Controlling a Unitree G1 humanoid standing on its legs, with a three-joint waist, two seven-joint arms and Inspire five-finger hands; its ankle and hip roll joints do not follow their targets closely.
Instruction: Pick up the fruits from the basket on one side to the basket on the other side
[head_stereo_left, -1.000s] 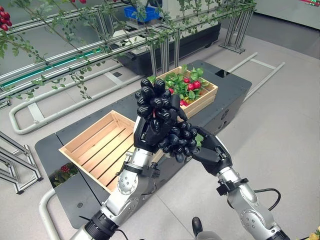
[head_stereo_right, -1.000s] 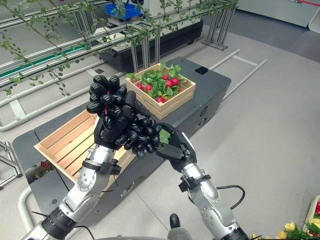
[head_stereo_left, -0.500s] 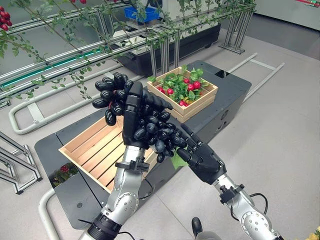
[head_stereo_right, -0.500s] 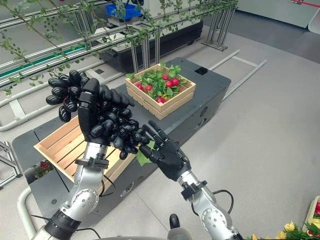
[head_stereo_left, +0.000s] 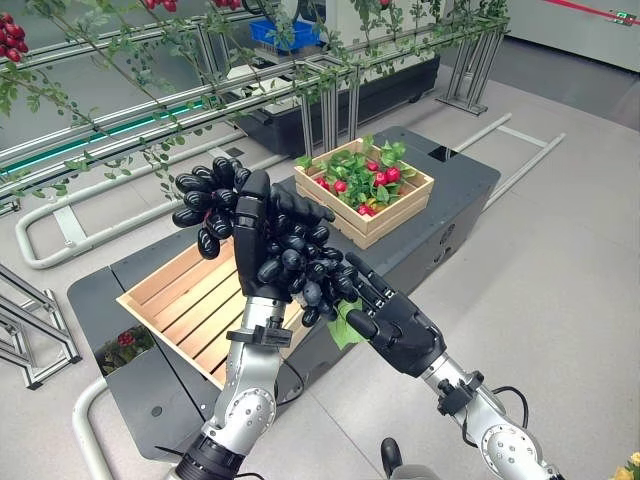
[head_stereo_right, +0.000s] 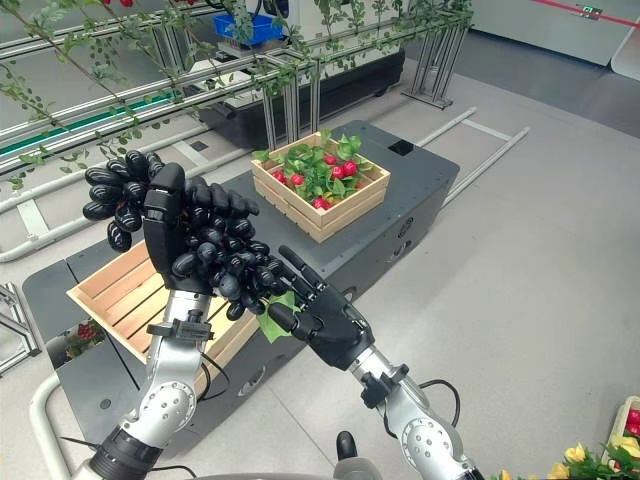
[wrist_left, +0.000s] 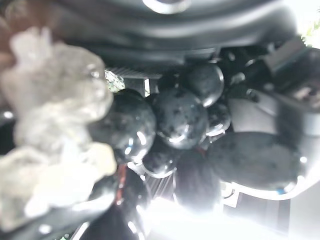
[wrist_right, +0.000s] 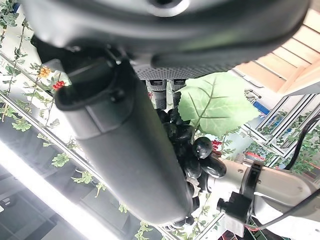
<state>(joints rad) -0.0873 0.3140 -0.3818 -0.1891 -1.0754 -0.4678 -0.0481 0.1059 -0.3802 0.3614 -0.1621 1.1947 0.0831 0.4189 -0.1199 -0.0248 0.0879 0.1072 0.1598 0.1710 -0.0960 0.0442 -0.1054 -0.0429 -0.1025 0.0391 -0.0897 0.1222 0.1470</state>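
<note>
A bunch of black grapes (head_stereo_left: 207, 196) with a green leaf (head_stereo_left: 346, 326) hangs in the air over the empty wooden crate (head_stereo_left: 175, 297). My left hand (head_stereo_left: 254, 236) is upright and shut on the bunch; up close, the grapes (wrist_left: 175, 116) press against its palm. My right hand (head_stereo_left: 402, 326) is open just below and to the right, its straight fingers reaching up under the bunch's lower end by the leaf (wrist_right: 215, 107). The second crate (head_stereo_left: 402, 214), at the far right of the dark platform, holds red fruits (head_stereo_left: 392, 173) among green leaves.
Both crates stand on a dark low platform (head_stereo_left: 462, 180) with bare floor to its right. Metal rails (head_stereo_left: 150, 105) draped with leafy vines run behind it. More red fruit (head_stereo_left: 127, 340) lies low at the platform's left.
My right hand has let go of the grapes, straightened its fingers and stayed just below the bunch. My left hand has carried the bunch leftward, over the empty crate.
</note>
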